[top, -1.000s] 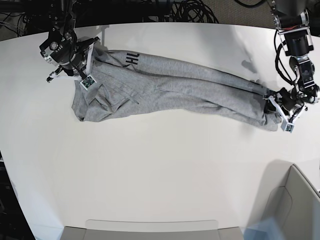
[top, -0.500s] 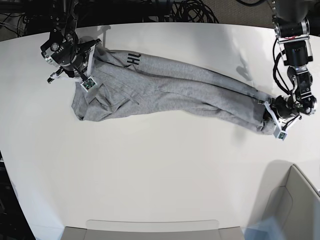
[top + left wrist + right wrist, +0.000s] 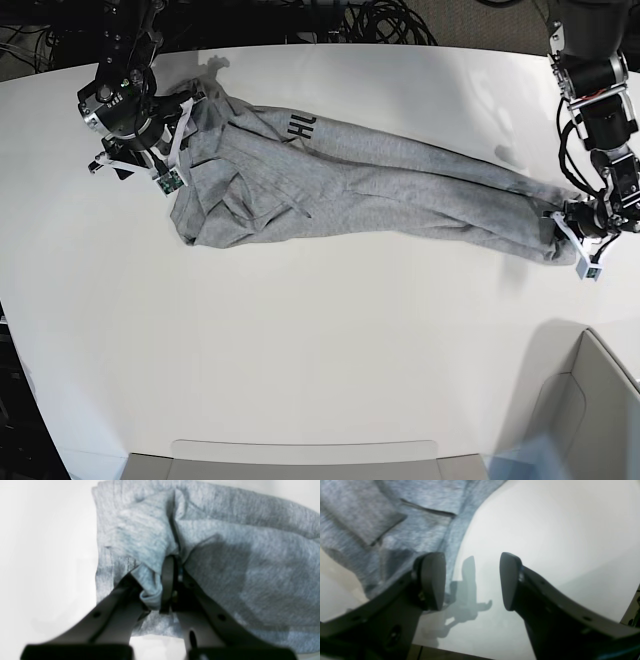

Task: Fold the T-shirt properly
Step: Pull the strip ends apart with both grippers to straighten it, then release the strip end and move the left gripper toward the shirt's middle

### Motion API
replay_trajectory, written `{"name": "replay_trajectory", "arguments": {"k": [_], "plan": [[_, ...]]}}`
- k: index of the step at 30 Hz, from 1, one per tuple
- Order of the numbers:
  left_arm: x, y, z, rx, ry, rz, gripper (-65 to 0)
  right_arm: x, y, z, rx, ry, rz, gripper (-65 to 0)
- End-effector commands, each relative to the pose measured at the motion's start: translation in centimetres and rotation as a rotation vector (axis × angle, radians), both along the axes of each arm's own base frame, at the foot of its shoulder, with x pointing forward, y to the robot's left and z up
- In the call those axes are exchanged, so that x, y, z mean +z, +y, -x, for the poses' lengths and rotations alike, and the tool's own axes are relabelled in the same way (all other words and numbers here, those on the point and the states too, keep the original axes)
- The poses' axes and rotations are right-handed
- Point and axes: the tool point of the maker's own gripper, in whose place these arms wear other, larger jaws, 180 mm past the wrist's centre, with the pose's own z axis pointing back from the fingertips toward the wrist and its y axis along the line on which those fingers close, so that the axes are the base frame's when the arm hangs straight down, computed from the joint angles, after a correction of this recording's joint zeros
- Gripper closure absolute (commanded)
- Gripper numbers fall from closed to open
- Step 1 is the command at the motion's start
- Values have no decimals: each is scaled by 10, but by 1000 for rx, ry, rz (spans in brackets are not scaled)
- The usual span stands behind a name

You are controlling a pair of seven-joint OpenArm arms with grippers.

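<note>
We see the T-shirt (image 3: 370,185) lying as a long, bunched band across the far half of the white worktop (image 3: 320,340), running from upper left down to the right in the base view. It is heather grey, with a scrap of black lettering (image 3: 300,127) showing near its upper left end, where the cloth spreads wider and lies in rumpled folds.

At the band's narrow right end sits the left gripper (image 3: 583,228). In the left wrist view we find its jaws drawn close together on a pinched ridge of the T-shirt (image 3: 225,555), with a small roll of hem caught between them (the rest of the cloth fans away beyond the fingertips (image 3: 168,580)).

At the opposite end, the right gripper (image 3: 150,150) hangs over the wide end's edge. In the right wrist view its jaws stand wide apart with nothing between them: the one pad (image 3: 432,580) lies over the edge of the T-shirt (image 3: 395,517), the other pad (image 3: 508,580) over bare worktop (image 3: 545,530), where the gripper's shadow falls.

A pale bin (image 3: 590,400) stands at the near right corner, well apart from the cloth.
</note>
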Motion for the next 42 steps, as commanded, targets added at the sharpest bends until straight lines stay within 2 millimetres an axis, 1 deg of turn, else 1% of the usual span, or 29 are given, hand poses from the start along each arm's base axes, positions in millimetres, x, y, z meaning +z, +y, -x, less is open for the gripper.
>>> {"name": "replay_trajectory", "arguments": {"k": [1, 4, 8, 12, 15, 16, 17, 18, 20, 21, 22, 25, 28, 31, 33, 35, 37, 40, 42], "plan": [[9, 34, 23, 22, 111, -110, 0, 8, -3, -5, 9, -32, 6, -349], [25, 40, 12, 8, 71, -147, 0, 8, -10, -4, -14, -32, 11, -349], [41, 41, 6, -8, 63, -185, 0, 10, -16, -4, -36, -37, 16, -349], [64, 41, -1, -23, 57, -239, 0, 14, -26, -8, -68, -52, 23, -349], [94, 49, -6, 11, 8, -281, 0, 15, -28, -8, -73, -55, 25, -349], [102, 51, -6, 17, 1, -295, 0, 15, -28, -8, -73, -55, 25, -349], [105, 48, -2, 17, 8, -308, 0, 15, -28, -9, -73, -56, 26, -349], [107, 45, 1, 11, 16, -321, 0, 15, -28, -9, -74, -57, 28, -349], [119, 37, 6, -17, 15, -373, 0, 15, -29, -9, -76, -55, 29, -349], [121, 29, 9, -34, 13, -389, 0, 15, -29, -9, -76, -55, 29, -349], [118, 17, 14, -55, 16, -395, 0, 15, -29, -9, -76, -54, 30, -349], [122, -17, 23, -107, -18, -420, 0, 12, -29, -10, -71, -48, 28, -349], [132, -44, 30, -129, -51, -435, 0, 13, -30, -13, -74, -51, 28, -349], [147, -66, 26, -144, -127, -432, 0, 13, -30, -13, -74, -53, 28, -349], [149, -83, 21, -173, -156, -420, 0, 13, -31, -13, -74, -53, 30, -349], [146, -101, 16, -216, -165, -403, 0, 13, -30, -14, -72, -53, 29, -349], [136, -125, 13, -269, -162, -371, 0, 13, -30, -14, -71, -53, 29, -349], [119, -158, 16, -335, -143, -315, 0, 13, -30, -14, -71, -53, 29, -349], [112, -180, 16, -378, -141, -284, 0, 13, -30, -14, -72, -53, 29, -349]]}}
